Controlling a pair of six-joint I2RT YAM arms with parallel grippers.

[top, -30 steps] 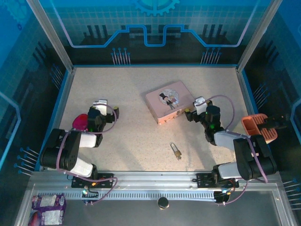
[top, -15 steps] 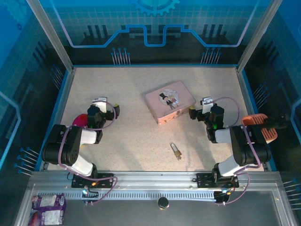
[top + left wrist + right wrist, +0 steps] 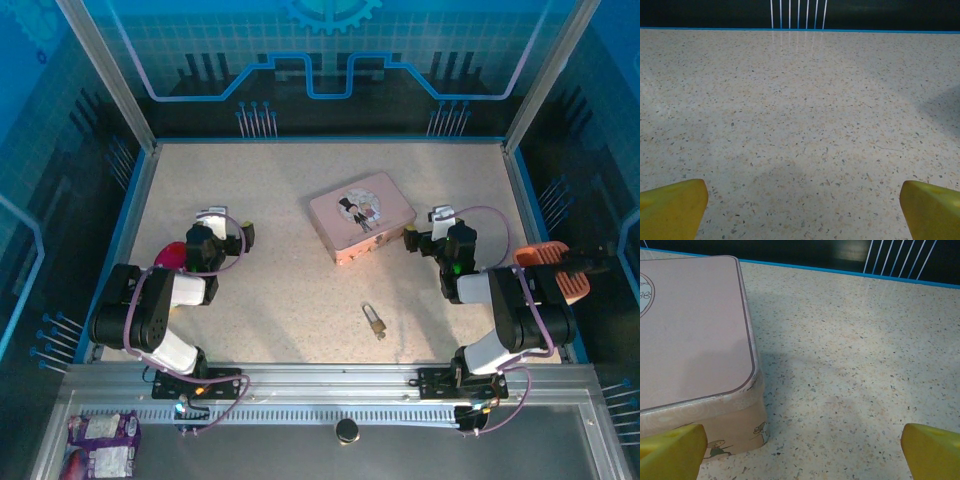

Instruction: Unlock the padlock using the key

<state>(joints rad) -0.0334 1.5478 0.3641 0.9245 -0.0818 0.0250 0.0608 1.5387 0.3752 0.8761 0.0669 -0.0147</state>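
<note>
Speckled counter [image 3: 280, 180], blue-walled cell: your padlock [image 3: 374, 320] lies near the front edge, between the two arms and apart from the pink tin [image 3: 361, 215], while your left end effector [image 3: 229, 226] and right end effector [image 3: 424, 228] both gape wide, gripping nothing.

Seeing bright, even overhead light on the table [image 3: 300, 190] from the top view, with the blue surround reading dim. Getting only soft, diffuse shadows: one spreading right of the pink tin [image 3: 690, 330] in the right wrist view, a faint one darkening the right edge in the left wrist view. Noticing yellow fingertips [image 3: 670, 207] blurring slightly at the bottom corners there. Finding the top view rendering small detail coarsely.
</note>
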